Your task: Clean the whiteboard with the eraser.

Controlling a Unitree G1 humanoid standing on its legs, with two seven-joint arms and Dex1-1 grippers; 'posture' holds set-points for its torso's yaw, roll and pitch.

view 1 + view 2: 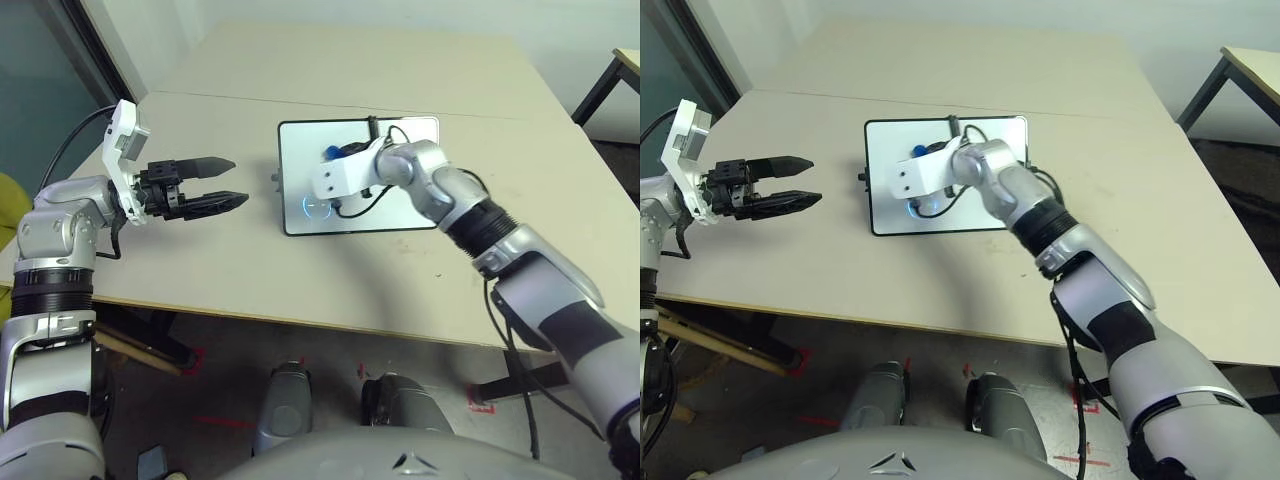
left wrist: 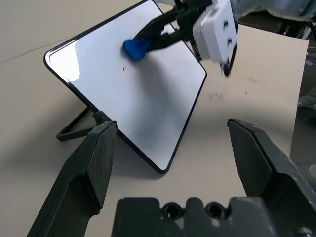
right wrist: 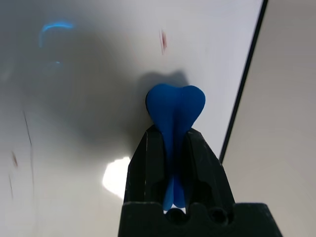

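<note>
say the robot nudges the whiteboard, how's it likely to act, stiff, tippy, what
The whiteboard is probably stiff, its panel flat inside a thin black frame. Propped on a folding-looking leg, it might rock or slide if pushed hard.

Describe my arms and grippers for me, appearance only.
Both arms are silver-grey, rounded segments with ribbed black bands at the joints and loose black cables. Each wrist carries a white bracket. The left gripper and right gripper each have two black fingers, long and tapered.
</note>
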